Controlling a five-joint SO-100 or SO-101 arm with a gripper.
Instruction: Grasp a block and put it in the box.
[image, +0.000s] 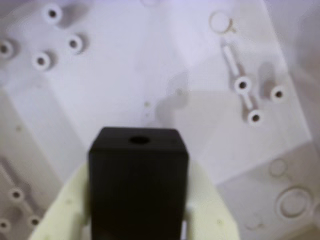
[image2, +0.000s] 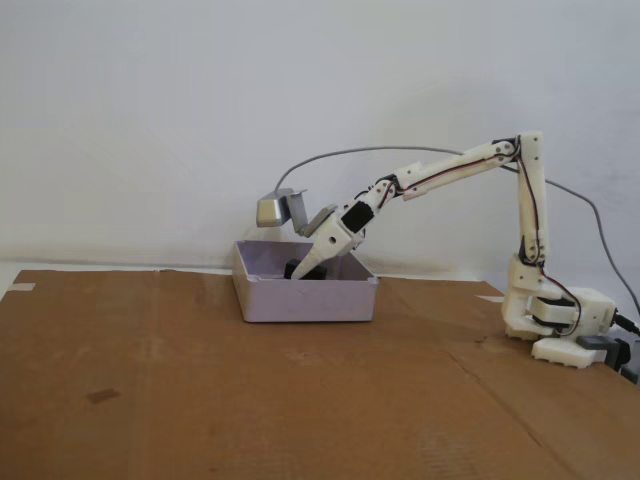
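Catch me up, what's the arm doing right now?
The arm is reaching into the box on the brown cardboard surface. The gripper is shut on the block, with pale fingers on both sides of it in the wrist view. The block hangs over the box's floor, inside the walls. It has not been let go yet, and I cannot tell whether it touches the floor.

Wrist view peers closely down into the box (image: 150, 60), probably steeply; fixed view faces it side-on (image2: 305, 298).
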